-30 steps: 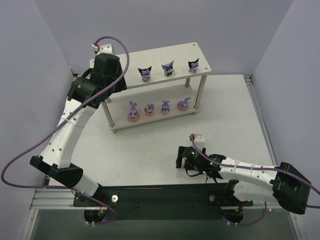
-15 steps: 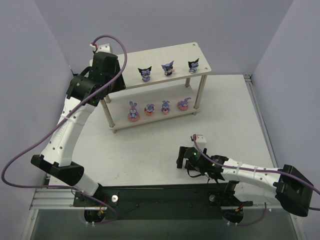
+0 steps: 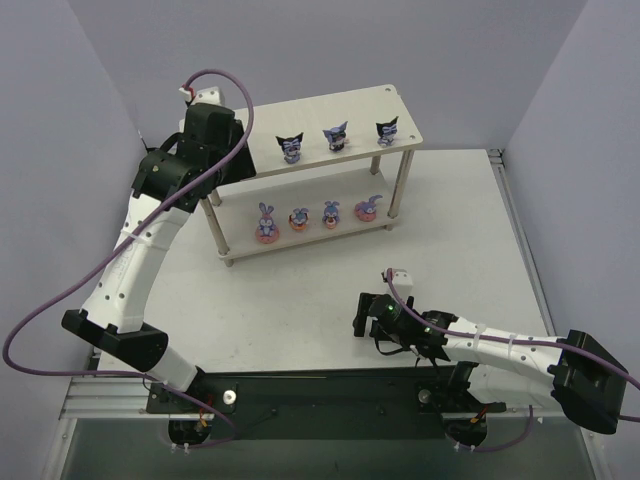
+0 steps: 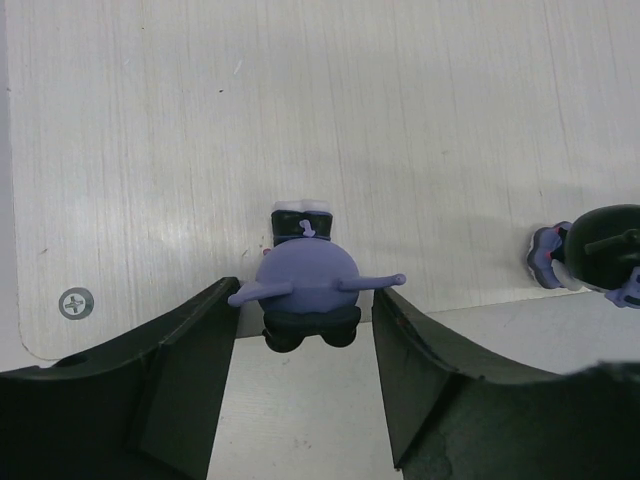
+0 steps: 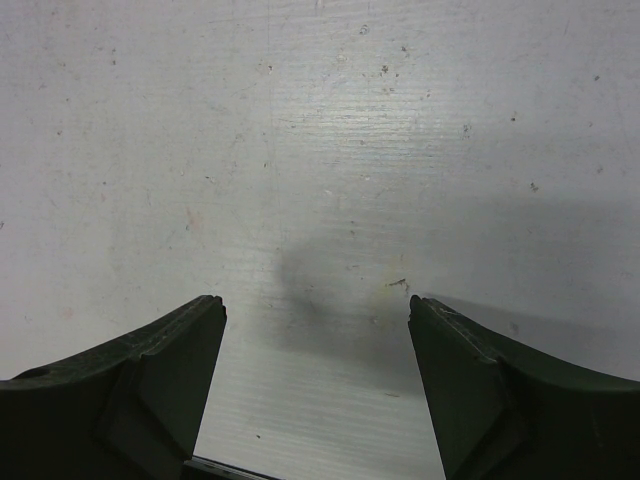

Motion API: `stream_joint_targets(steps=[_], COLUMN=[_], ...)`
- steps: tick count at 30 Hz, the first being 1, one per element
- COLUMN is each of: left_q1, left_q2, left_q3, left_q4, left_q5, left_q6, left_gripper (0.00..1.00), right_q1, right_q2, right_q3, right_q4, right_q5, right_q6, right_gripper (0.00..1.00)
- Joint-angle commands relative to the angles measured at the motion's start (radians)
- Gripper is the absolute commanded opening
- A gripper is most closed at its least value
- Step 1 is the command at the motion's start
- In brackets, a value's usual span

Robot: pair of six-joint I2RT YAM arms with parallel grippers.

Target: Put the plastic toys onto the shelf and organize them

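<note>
Plastic toys [image 3: 336,137]: all eight on shelf [image 3: 370,100] | left claw [image 4: 306,290] parted around fourth dark figure [image 4: 305,265] | right claw [image 5: 315,305] open, empty

Seen from above, the left arm's wrist [image 3: 205,145] hides the left end of the shelf [image 3: 330,110] and the dark figure [image 4: 307,285] standing there. In the left wrist view, a second dark figure [image 4: 600,240] is cut off at right.
</note>
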Motion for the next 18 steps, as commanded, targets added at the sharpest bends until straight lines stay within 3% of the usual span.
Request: stream_joint_targets(steps=[1, 11, 18], left_q1=[0.005, 0.004, 0.004], left_q2=[-0.002, -0.086, -0.402], left_q3=[0.04, 0.065, -0.151], left_q4=[-0.013, -0.018, -0.007], left_q5=[0.012, 0.055, 0.043], left_q6=[0.011, 0.037, 0.081], left_gripper=[0.68, 0.93, 0.96], right_q1=[-0.008, -0.009, -0.011], right_q2=[-0.02, -0.036, -0.139], right_q3=[-0.007, -0.005, 0.019], right_q4=[-0.011, -0.023, -0.118], right_q5=[0.017, 0.019, 0.037], right_q6=[0.001, 0.001, -0.018], right_gripper=[0.76, 0.77, 0.79])
